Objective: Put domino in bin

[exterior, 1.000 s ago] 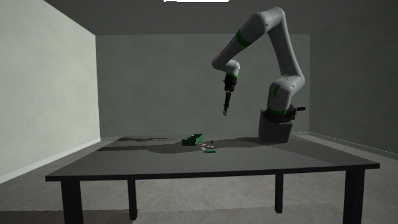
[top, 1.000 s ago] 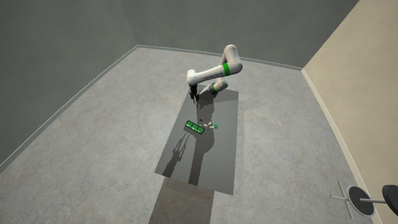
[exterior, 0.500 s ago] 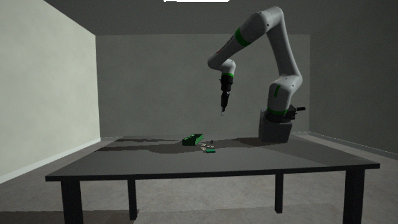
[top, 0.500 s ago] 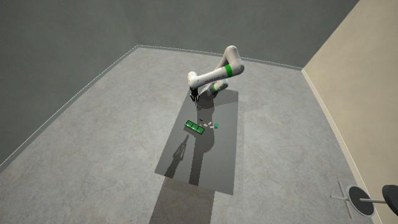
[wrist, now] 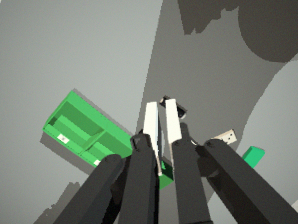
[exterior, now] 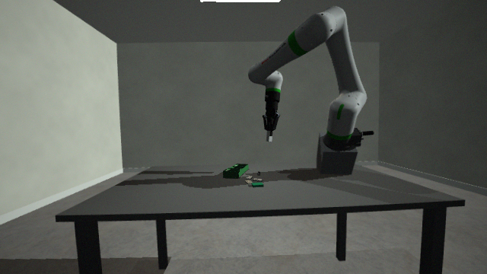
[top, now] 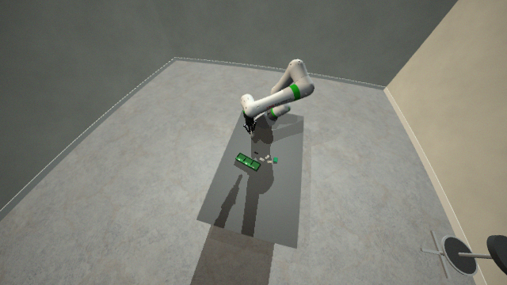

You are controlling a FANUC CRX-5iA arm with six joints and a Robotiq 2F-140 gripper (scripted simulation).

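Note:
My gripper (exterior: 269, 139) hangs high above the table, well over the objects and on the robot-base side of them. Its two white-padded fingers are shut with only a thin slit between them, and nothing is held; it also shows in the overhead view (top: 252, 132) and the wrist view (wrist: 161, 112). A green bin row (top: 248, 161) with three compartments lies on the table and is seen below the fingers in the wrist view (wrist: 87, 137). I cannot read which compartment carries the X. Several small white dominoes (top: 265, 159) lie next to the bin's right end (exterior: 253, 179); one shows in the wrist view (wrist: 226, 137).
A small green block (top: 276, 160) (exterior: 258, 184) lies right of the dominoes. A tiny dark piece (top: 256, 153) lies just behind them. The robot base (exterior: 336, 160) stands at the table's far end.

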